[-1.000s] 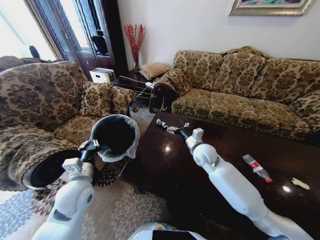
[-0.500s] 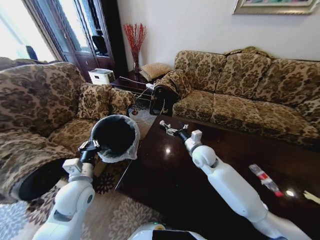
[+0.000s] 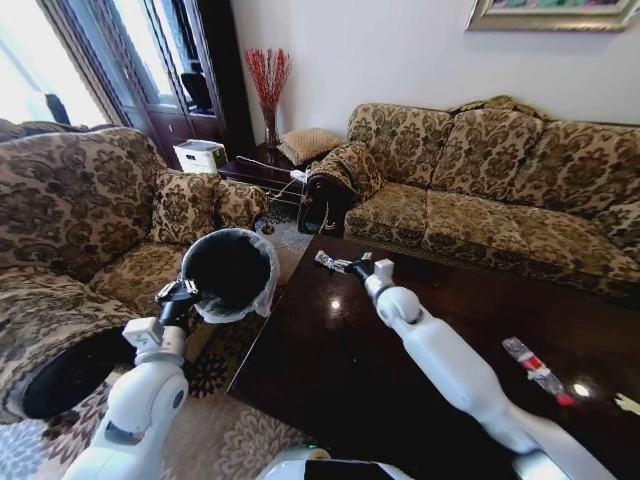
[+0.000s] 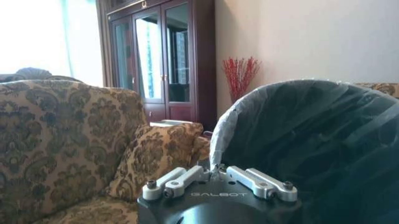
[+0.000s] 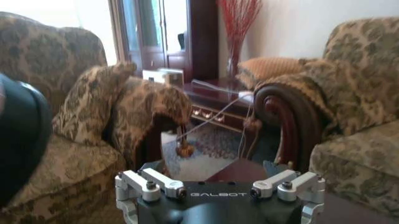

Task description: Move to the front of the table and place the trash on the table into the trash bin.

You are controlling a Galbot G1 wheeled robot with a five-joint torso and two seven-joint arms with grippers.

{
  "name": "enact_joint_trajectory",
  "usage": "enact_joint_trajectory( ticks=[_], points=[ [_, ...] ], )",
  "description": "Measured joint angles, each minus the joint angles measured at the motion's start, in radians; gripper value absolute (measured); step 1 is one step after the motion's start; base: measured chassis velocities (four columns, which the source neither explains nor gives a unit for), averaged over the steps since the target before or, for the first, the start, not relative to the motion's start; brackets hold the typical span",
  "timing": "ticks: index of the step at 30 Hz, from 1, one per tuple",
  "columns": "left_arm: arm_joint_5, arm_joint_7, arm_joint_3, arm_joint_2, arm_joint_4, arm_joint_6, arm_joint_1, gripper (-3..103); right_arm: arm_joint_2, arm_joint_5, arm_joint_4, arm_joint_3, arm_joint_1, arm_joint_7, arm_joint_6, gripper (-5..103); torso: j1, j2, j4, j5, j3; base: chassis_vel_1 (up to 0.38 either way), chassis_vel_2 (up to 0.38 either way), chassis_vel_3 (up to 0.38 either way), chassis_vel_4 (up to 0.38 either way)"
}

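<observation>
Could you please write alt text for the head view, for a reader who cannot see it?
The left gripper holds the tilted trash bin by its rim, beside the table. The right gripper reaches open over the table's far corner. A bottle lies on the table to the right; sofas stand behind.
</observation>
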Motion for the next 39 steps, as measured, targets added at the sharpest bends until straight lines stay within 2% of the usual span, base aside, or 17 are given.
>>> enact_joint_trajectory(
  ticks=[2, 3, 6, 8, 11, 20, 29, 39],
  points=[
    [-0.007, 0.0, -0.002, 0.004, -0.001, 0.0, -0.007, 2, 0.068, -0.009, -0.139, -0.044, 0.096, -0.031, 0.004, 100, 0.001, 0.0, -0.0003, -0.0001, 0.0, 0.0, 0.0, 0.0, 0.0],
    [-0.007, 0.0, -0.002, 0.004, -0.001, 0.0, -0.007, 2, 0.068, -0.009, -0.139, -0.044, 0.096, -0.031, 0.004, 100, 0.001, 0.0, -0.0003, -0.0001, 0.0, 0.0, 0.0, 0.0, 0.0],
    [-0.016, -0.001, -0.013, 0.006, -0.011, 0.0, -0.003, 2, 0.2, -0.057, -0.37, -0.061, 0.224, -0.08, 0.031, 100, 0.001, 0.0, -0.0004, -0.0001, 0.0, 0.0, 0.0, 0.0, 0.0],
    [-0.016, -0.001, -0.016, 0.006, -0.013, 0.0, -0.001, 2, 0.222, -0.068, -0.409, -0.061, 0.241, -0.087, 0.036, 100, 0.001, 0.0, 0.0001, 0.0001, 0.0, 0.0, 0.0, 0.0, 0.0],
    [-0.021, -0.001, -0.037, 0.006, -0.027, 0.001, 0.006, 2, 0.314, -0.102, -0.559, -0.055, 0.312, -0.108, 0.023, 100, 0.0, 0.0, 0.0004, -0.0003, 0.0, 0.0, 0.0, 0.0, 0.0],
    [-0.03, -0.001, -0.048, -0.006, -0.041, 0.005, 0.005, 2, 0.337, -0.169, -0.676, -0.05, 0.347, -0.086, -0.004, 100, 0.0, 0.0, -0.0009, 0.0001, 0.0, 0.0, 0.0, 0.0, 0.0],
    [-0.019, -0.001, -0.04, -0.02, -0.047, 0.005, 0.015, 2, 0.347, -0.256, -0.822, 0.061, 0.324, -0.155, 0.025, 100, 0.0, 0.0, -0.0002, 0.0003, 0.0, 0.0, 0.0, 0.0, 0.0],
    [-0.014, 0.001, -0.034, -0.018, -0.048, 0.004, 0.018, 2, 0.344, -0.305, -0.868, 0.109, 0.297, -0.198, 0.062, 100, 0.0, 0.0, -0.0003, 0.0003, 0.0, 0.0, 0.0, 0.0, 0.0]
  ],
)
